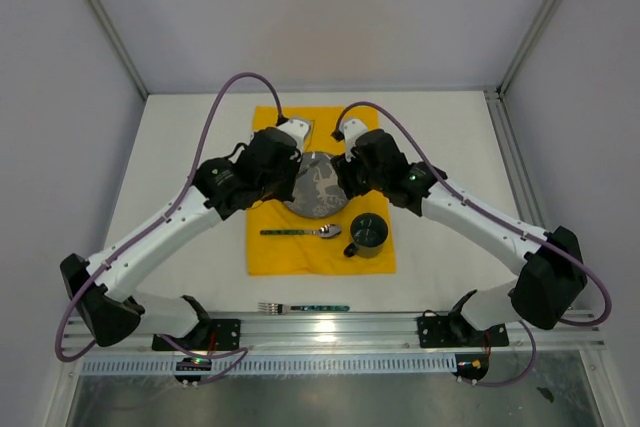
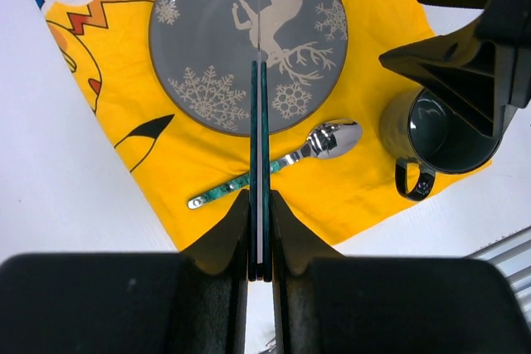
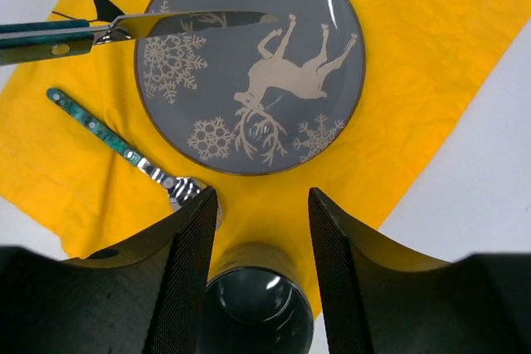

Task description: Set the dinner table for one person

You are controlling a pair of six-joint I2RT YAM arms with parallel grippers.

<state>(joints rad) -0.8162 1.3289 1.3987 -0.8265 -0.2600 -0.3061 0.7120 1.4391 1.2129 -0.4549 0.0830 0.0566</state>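
Just beyond the arm bases, a fork (image 1: 300, 305) lay on the bare white tabletop (image 1: 450, 147), close to the near edge of the yellow cartoon-printed cloth (image 1: 275, 252) but off it. On the cloth's near part a green-handled spoon (image 1: 300, 232) lay crosswise, its bowl pointing toward a dark green mug (image 1: 367, 235) that stood upright at the near right corner. Beyond these 2 things, on the middle of the cloth, sat a grey plate (image 1: 318, 185) printed with a reindeer and snowflakes. The left tool (image 2: 259, 196) was clamped on the green handle of a knife (image 2: 259, 122), turned on edge, its blade reaching out over the plate; whether the blade touched the plate I could not tell. The right tool (image 3: 263, 196) hung at the plate's right side with its 2 fingers (image 3: 191, 271) about half open and nothing between them, the mug's rim showing below.
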